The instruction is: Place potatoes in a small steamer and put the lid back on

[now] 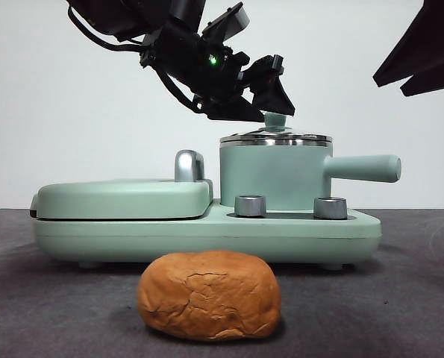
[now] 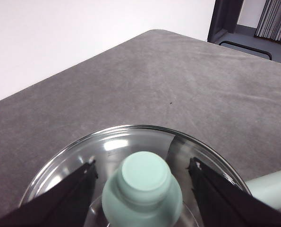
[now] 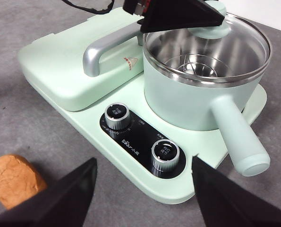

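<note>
The potato (image 1: 209, 296) (image 3: 12, 179), an orange-brown cracked lump, lies on the grey table in front of the appliance. The small steamer (image 1: 270, 175) (image 3: 187, 99), a mint-green pot, stands on the appliance's right side, its straight handle (image 1: 363, 168) pointing right. The glass lid (image 1: 275, 138) (image 2: 107, 146) (image 3: 244, 47) rests on its steel rim. My left gripper (image 1: 263, 112) (image 2: 141, 165) (image 3: 178, 16) is open just above the lid, one jaw on each side of the mint-green knob (image 2: 142, 187), with gaps to it. My right gripper (image 3: 143, 161) (image 1: 423, 52) is open and empty, held high at the right.
The mint-green appliance base (image 1: 207, 235) carries a flat hinged griddle cover (image 1: 121, 198) (image 3: 69, 71) with a steel handle (image 1: 188, 165) on its left, and two steel dials (image 1: 250, 206) (image 1: 330, 208) at the front. Grey table stretches behind the pot in the left wrist view.
</note>
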Action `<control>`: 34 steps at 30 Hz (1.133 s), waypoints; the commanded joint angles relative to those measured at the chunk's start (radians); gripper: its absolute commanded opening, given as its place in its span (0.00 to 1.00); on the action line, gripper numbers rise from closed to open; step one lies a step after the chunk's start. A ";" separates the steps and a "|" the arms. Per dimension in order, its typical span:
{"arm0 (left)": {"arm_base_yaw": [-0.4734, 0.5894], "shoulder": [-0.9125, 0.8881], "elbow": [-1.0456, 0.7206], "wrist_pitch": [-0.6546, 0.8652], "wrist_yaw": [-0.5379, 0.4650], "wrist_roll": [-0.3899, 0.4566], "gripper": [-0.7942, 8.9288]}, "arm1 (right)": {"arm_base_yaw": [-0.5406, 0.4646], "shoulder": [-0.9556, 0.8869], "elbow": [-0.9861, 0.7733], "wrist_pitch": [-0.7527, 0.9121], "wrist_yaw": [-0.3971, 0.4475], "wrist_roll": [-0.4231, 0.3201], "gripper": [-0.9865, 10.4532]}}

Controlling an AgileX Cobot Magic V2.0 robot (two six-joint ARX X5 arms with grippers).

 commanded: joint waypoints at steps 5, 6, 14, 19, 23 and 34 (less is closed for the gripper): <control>-0.010 0.033 0.028 0.011 0.005 0.005 0.40 | 0.005 0.003 0.019 0.010 -0.001 0.006 0.36; -0.010 0.034 0.028 0.011 0.005 0.011 0.40 | 0.005 0.003 0.019 0.010 -0.001 0.006 0.36; -0.010 0.050 0.028 0.014 0.005 0.024 0.40 | 0.005 0.003 0.019 0.010 -0.001 0.006 0.36; -0.010 0.052 0.028 0.020 0.004 0.049 0.23 | 0.005 0.003 0.019 0.010 -0.001 0.007 0.36; -0.010 0.052 0.028 0.027 0.003 0.048 0.09 | 0.005 0.003 0.019 0.010 -0.001 0.007 0.36; -0.010 -0.001 0.028 0.070 -0.022 0.052 0.09 | 0.005 0.003 0.019 0.009 -0.001 0.010 0.36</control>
